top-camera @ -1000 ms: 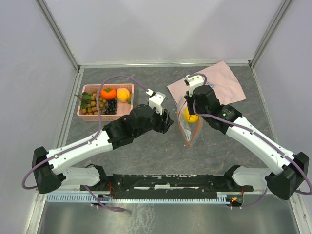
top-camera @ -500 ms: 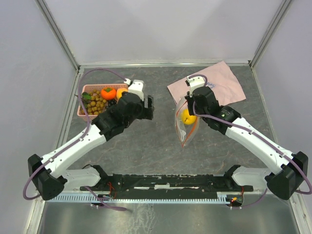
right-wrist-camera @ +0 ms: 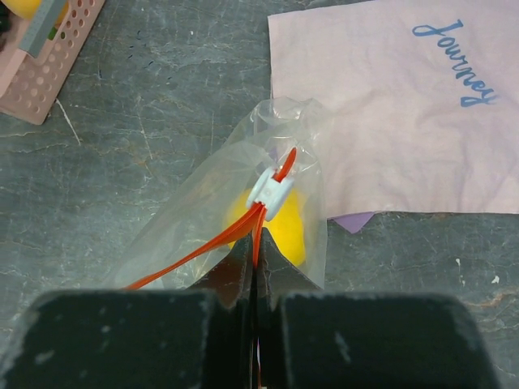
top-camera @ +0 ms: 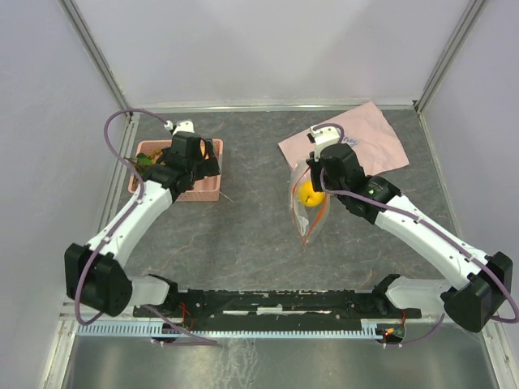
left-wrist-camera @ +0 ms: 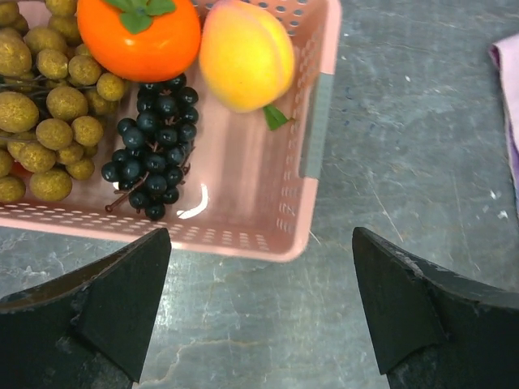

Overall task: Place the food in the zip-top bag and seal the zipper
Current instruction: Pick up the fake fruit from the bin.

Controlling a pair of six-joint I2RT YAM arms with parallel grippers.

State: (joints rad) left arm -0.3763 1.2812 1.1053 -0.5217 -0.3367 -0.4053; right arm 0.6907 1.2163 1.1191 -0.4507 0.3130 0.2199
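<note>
The clear zip-top bag (top-camera: 306,215) hangs tilted from my right gripper (top-camera: 315,180), which is shut on the orange-red zipper (right-wrist-camera: 203,250) just below its white slider (right-wrist-camera: 272,189). The mouth strips spread apart towards the left. A yellow apple (right-wrist-camera: 285,229) lies inside the bag, also in the top view (top-camera: 308,194). My left gripper (left-wrist-camera: 259,304) is open and empty, low over the near right corner of the pink basket (left-wrist-camera: 268,235). In the basket lie the persimmon (left-wrist-camera: 138,36), a yellow-orange fruit (left-wrist-camera: 246,53), dark grapes (left-wrist-camera: 154,150) and the tan berry cluster (left-wrist-camera: 49,105).
A pink cloth with writing (right-wrist-camera: 389,105) lies flat behind the bag at the back right (top-camera: 357,138). The basket (top-camera: 207,193) stands at the back left, near the left wall. Grey stone-patterned table top lies between the arms.
My left arm has swung from beside the bag back and to the left, over the basket. The bag in my right gripper has shifted slightly left, with the apple in it.
</note>
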